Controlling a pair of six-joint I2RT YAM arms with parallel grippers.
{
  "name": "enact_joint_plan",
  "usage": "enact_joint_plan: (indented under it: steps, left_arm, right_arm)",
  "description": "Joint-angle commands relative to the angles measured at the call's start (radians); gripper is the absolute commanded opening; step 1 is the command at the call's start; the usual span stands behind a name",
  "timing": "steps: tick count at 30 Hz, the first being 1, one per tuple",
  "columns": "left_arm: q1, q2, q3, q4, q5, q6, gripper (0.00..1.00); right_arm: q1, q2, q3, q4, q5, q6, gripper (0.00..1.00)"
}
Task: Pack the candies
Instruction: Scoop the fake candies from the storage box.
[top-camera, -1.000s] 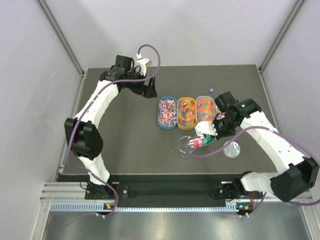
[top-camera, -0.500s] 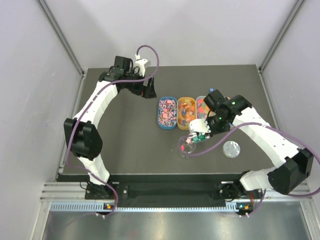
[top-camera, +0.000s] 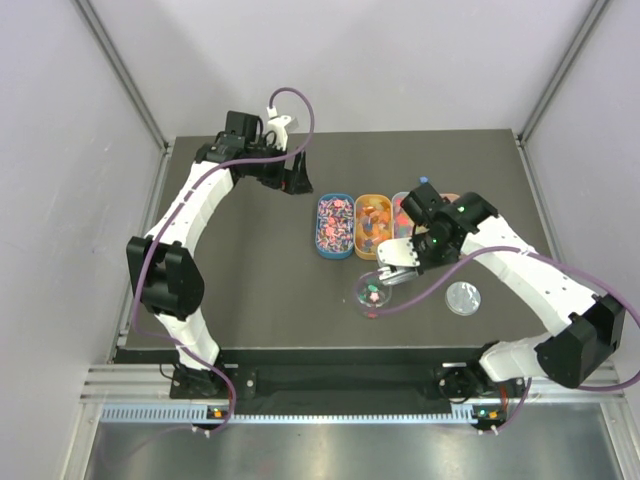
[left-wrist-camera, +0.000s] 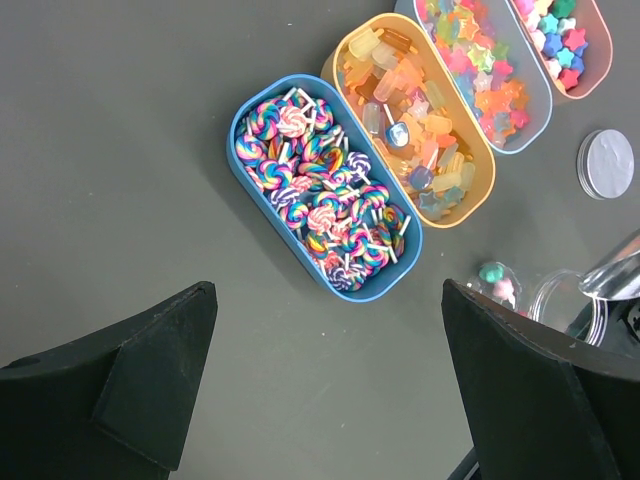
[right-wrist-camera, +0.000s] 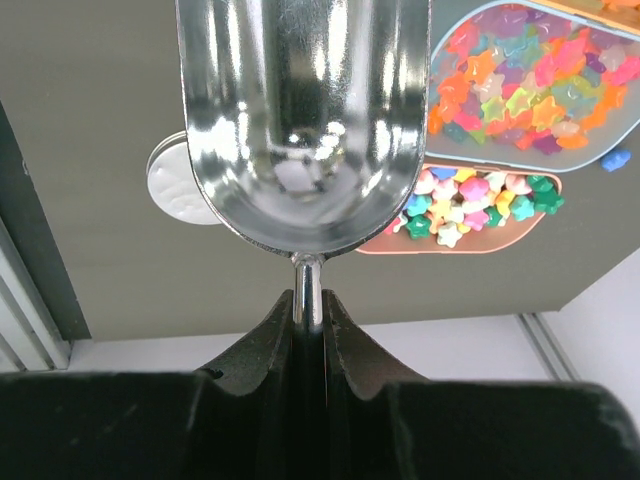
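Right end effector (right-wrist-camera: 308, 310): fingers pressed together on the thin stem of the metal scoop (right-wrist-camera: 300, 120), pinching it so the bowl projects straight ahead of the wrist. In the wrist view the bowl shows only reflections, no load. In the top view the scoop mouth sits over the small clear cup (top-camera: 372, 293), which stands on the table (top-camera: 250, 300) between the tray row and the near edge. A few candies (top-camera: 372, 291) lie in the cup. Judgement: the scoop is held here, nose down, to drop its load into the cup. The cup's lid (top-camera: 463, 297) lies apart toward the right edge, leaving the mouth free for filling. The bulk stock of candies sits in the oval trays mid-table, blue tray (left-wrist-camera: 262, 118) and orange tray (left-wrist-camera: 340, 62) touching side by side, within short reach of the scoop. The right arm runs in from the near-right corner, elbow out, forearm angled toward centre. Left end effector (top-camera: 298, 180): fingers spread wide, holding nothing, hovering near the far edge, its arm arched up the left side, clear of the work.
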Motion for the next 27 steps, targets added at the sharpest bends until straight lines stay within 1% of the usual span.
enact_joint_plan:
  steps: [1, 2, 3, 5, 6, 7, 9, 10, 12, 13, 16, 19, 20, 21, 23, 24, 27]
  left_arm:
    - [0.007, -0.05, 0.013, 0.046, 0.025, -0.012, 0.98]
    - [0.007, -0.05, 0.016, 0.046, 0.025, -0.012, 0.98]
    - [0.007, -0.052, 0.019, 0.046, 0.025, -0.017, 0.98]
    - [0.007, -0.05, 0.026, 0.046, 0.028, -0.02, 0.97]
    - [0.005, -0.049, 0.028, 0.049, 0.026, -0.029, 0.97]
    - [0.002, -0.049, 0.03, 0.065, 0.026, -0.034, 0.96]
    - [-0.019, -0.023, 0.06, 0.065, 0.025, -0.029, 0.95]
    - [-0.028, -0.007, 0.081, 0.046, 0.025, -0.023, 0.95]
    - [-0.051, 0.04, 0.143, 0.042, 0.037, -0.029, 0.93]
    - [-0.056, 0.056, 0.161, 0.045, 0.043, -0.035, 0.92]
    - [-0.082, 0.115, 0.23, 0.046, 0.028, -0.043, 0.9]
    - [-0.103, 0.181, 0.308, 0.062, 0.026, -0.044, 0.89]
    - [-0.114, 0.216, 0.322, 0.069, 0.025, -0.044, 0.89]
    - [-0.119, 0.235, 0.339, 0.086, 0.029, -0.084, 0.88]
    - [-0.131, 0.288, 0.391, 0.095, 0.02, -0.093, 0.88]
    - [-0.145, 0.304, 0.41, 0.1, 0.016, -0.098, 0.88]
    - [-0.162, 0.358, 0.459, 0.109, -0.004, -0.104, 0.88]
  right_arm:
    - [-0.001, -0.019, 0.036, -0.134, 0.027, 0.044, 0.0]
    - [-0.001, -0.02, 0.036, -0.131, 0.018, 0.058, 0.0]
    - [-0.036, -0.03, 0.042, -0.126, -0.023, 0.081, 0.0]
    - [-0.085, -0.029, 0.056, -0.123, -0.083, 0.179, 0.0]
    - [-0.147, -0.024, 0.073, -0.122, -0.117, 0.225, 0.0]
    - [-0.183, -0.018, 0.082, -0.118, -0.191, 0.315, 0.0]
    - [-0.278, 0.0, 0.091, -0.112, -0.265, 0.403, 0.0]
    - [-0.298, 0.011, 0.088, -0.096, -0.272, 0.491, 0.0]
    - [-0.344, 0.036, 0.082, -0.085, -0.282, 0.564, 0.0]
    - [-0.353, 0.043, 0.082, -0.07, -0.281, 0.613, 0.0]
    - [-0.363, 0.075, 0.1, -0.066, -0.229, 0.645, 0.0]
    - [-0.392, 0.173, 0.197, -0.12, -0.22, 0.673, 0.0]
    - [-0.403, 0.227, 0.255, -0.128, -0.221, 0.684, 0.0]
    - [-0.416, 0.252, 0.278, -0.137, -0.203, 0.699, 0.0]
    - [-0.418, 0.301, 0.324, -0.138, -0.162, 0.728, 0.0]
    - [-0.416, 0.316, 0.332, -0.14, -0.111, 0.734, 0.0]
    - [-0.418, 0.352, 0.326, -0.143, -0.027, 0.75, 0.0]
